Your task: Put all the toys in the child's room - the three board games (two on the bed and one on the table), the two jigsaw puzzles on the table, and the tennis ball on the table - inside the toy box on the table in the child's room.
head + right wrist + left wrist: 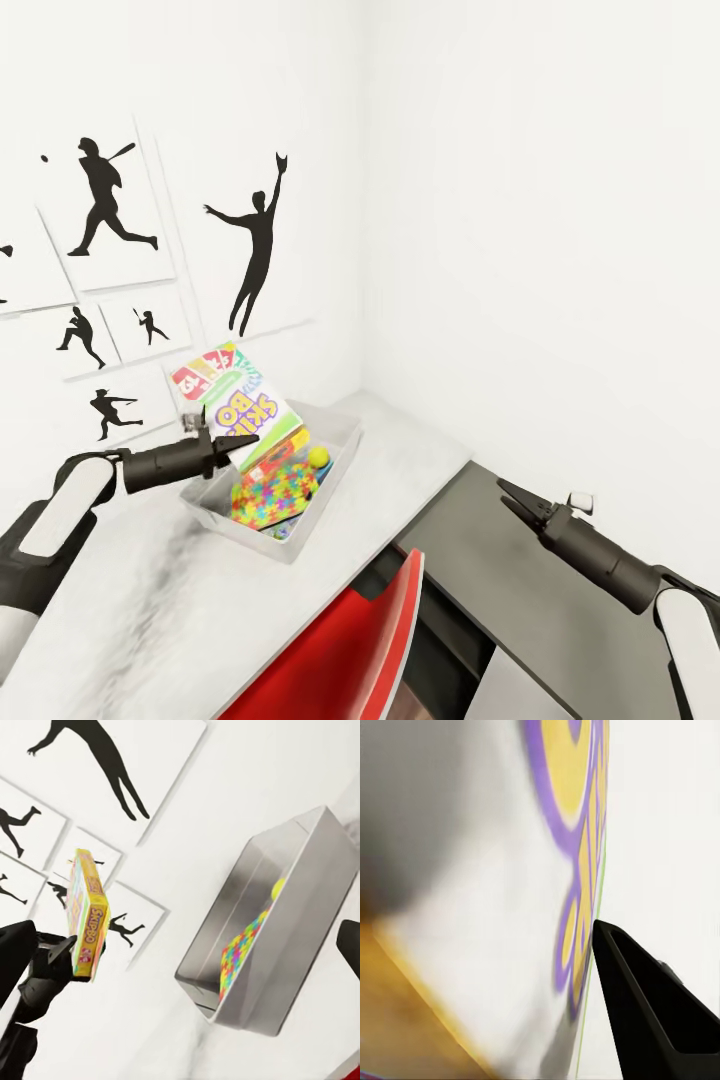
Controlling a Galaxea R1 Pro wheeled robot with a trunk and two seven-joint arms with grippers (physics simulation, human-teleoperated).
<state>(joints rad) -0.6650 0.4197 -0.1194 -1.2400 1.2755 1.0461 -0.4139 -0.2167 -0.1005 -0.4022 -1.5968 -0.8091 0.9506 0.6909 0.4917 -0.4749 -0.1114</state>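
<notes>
A red chair (pixel 345 655) back stands nearest, below the desk edge. The right arm reaches forward from the lower right over the dark grey shelf (pixel 520 610), nearly level; the right gripper (pixel 510 496) points up and to the left toward the bin, its two fingers spread open with nothing between them.

The left arm comes in from the lower left, its forearm level over the pale desk (pixel 150 610), and the left gripper (pixel 238 442) points right, toward the bin. Its fingers are clamped on the lower edge of the Skip-Bo box (pixel 232 405), which hangs in the air above the near left corner of the toy bin (pixel 345 440). The box is tilted, with its printed face up and toward the camera and its long axis rising from the gripper up and left toward the wall. From the right wrist camera it shows edge-on, standing nearly upright.

The bin sits on the desk near the room corner. Inside it lie a jigsaw puzzle (pixel 272 495), a small yellow-green ball (pixel 319 457) at the far side, and what looks like another carton beneath the held box. Behind, black baseball-player prints (pixel 105 195) hang on the white wall.
</notes>
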